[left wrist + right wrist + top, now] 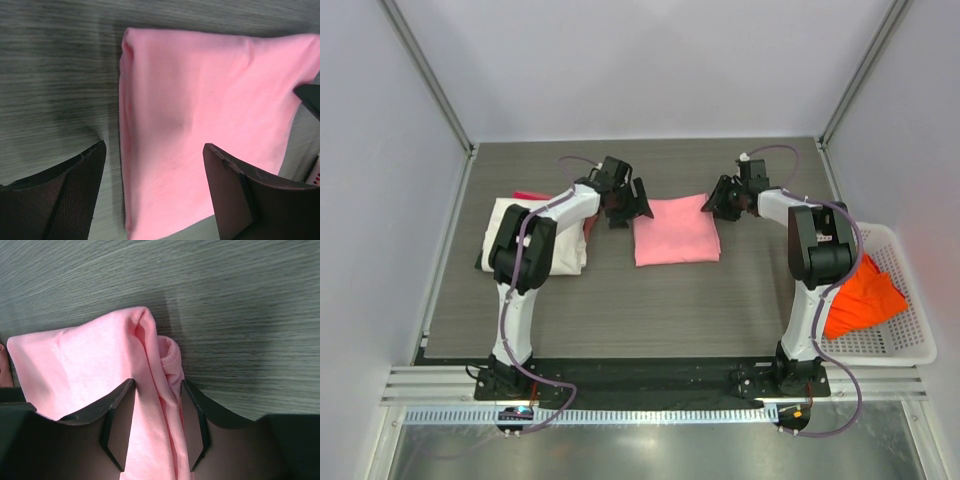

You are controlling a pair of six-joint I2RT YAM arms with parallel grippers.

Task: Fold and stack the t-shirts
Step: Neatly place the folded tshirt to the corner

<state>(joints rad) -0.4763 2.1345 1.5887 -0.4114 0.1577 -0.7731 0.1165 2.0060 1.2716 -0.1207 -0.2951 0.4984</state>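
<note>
The pink t-shirt lies folded into a neat rectangle at the middle of the table, a little nearer the far edge than the near one. Both arms reach out to its far corners, one on each side.

The left gripper hovers at the shirt's far left corner. Its wrist view shows the two dark fingers standing wide apart with nothing between them. The flat pink cloth and the grey wood lie below, so this pincer is open and holds nothing.

The right gripper sits at the shirt's far right corner. In its own view the fingertips stand on either side of a bunched ridge of the shirt's edge, and the pink cloth fills the gap between them and touches both. Whether they actually pinch that fold cannot be told.

Toward the left edge of the table lies a cream-white t-shirt, partly hidden under the left arm, with a strip of a red t-shirt showing at its far side. At the right edge stands a white mesh basket with an orange t-shirt crumpled inside it, well apart from the pink one.
</note>
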